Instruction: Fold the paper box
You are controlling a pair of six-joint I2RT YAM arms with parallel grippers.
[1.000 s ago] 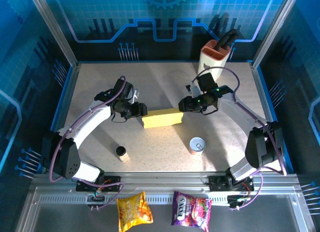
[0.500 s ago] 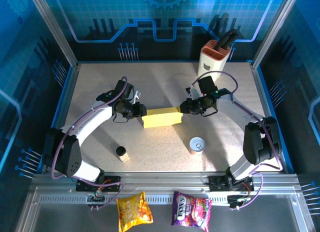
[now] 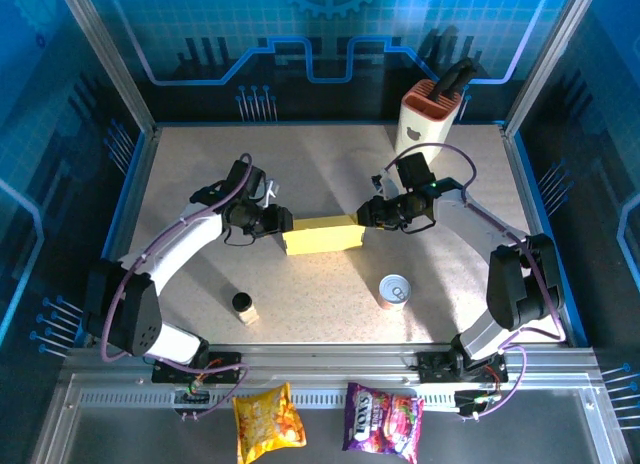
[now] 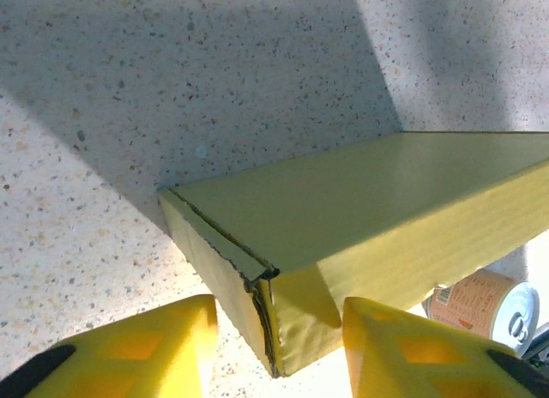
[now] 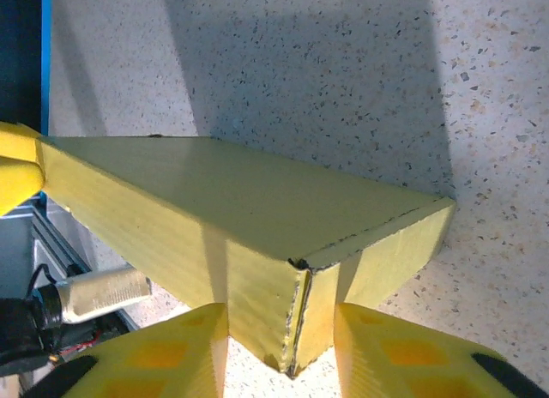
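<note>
The paper box (image 3: 322,235) stands closed on its long narrow side in the middle of the table, yellow side out. My left gripper (image 3: 284,222) is at its left end. In the left wrist view the yellow fingers (image 4: 141,351) stand open astride a box (image 4: 360,201) corner, with a strip of table showing beside one finger. My right gripper (image 3: 363,215) is at the box's right end. In the right wrist view its gripper (image 5: 281,342) is open around another box (image 5: 214,192) corner, fingers close against both faces.
A cream knife block (image 3: 432,119) stands at the back right. A tin can (image 3: 395,290) sits in front of the box on the right, a small dark-lidded bottle (image 3: 244,306) on the left. Two snack bags (image 3: 267,419) lie below the front rail.
Both grippers have closed in a little on the box ends, the right one dropping slightly. The box has stayed where it was.
</note>
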